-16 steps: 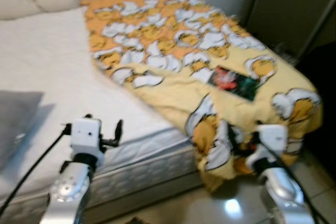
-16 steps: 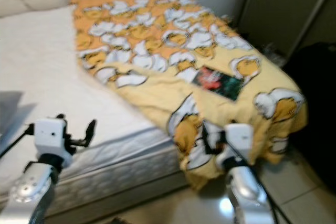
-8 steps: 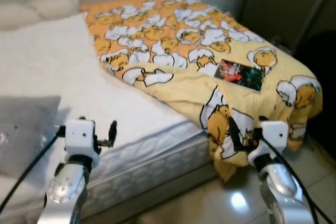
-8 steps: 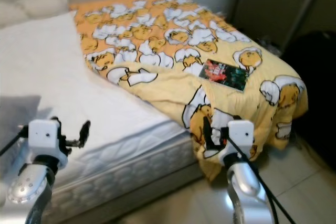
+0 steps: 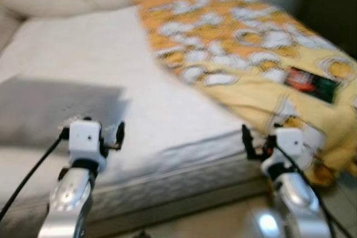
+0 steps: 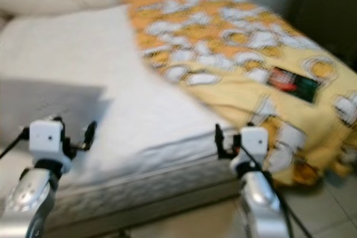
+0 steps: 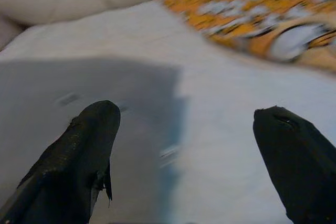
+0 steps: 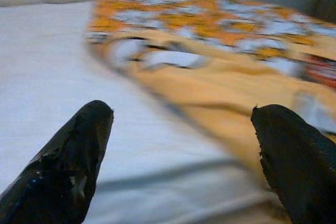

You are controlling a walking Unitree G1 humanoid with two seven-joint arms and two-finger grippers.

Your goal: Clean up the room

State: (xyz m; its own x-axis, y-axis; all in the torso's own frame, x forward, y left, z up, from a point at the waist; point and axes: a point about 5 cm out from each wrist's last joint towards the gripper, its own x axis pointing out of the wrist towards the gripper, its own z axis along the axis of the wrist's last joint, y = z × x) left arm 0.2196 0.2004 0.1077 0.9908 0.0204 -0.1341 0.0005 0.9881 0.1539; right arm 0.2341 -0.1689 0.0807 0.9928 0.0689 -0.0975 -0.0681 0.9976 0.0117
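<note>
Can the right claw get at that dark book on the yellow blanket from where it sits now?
Probably not yet. The right claw, open, sits at the mattress edge, while the book lies farther in on the yellow blanket. Nothing covers the book, so the way looks free, but the arm likely needs to extend or step closer.

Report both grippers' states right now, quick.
Left gripper: open, holding nothing, above the white mattress.
Right gripper: open, holding nothing, near the yellow cartoon-print blanket.
</note>
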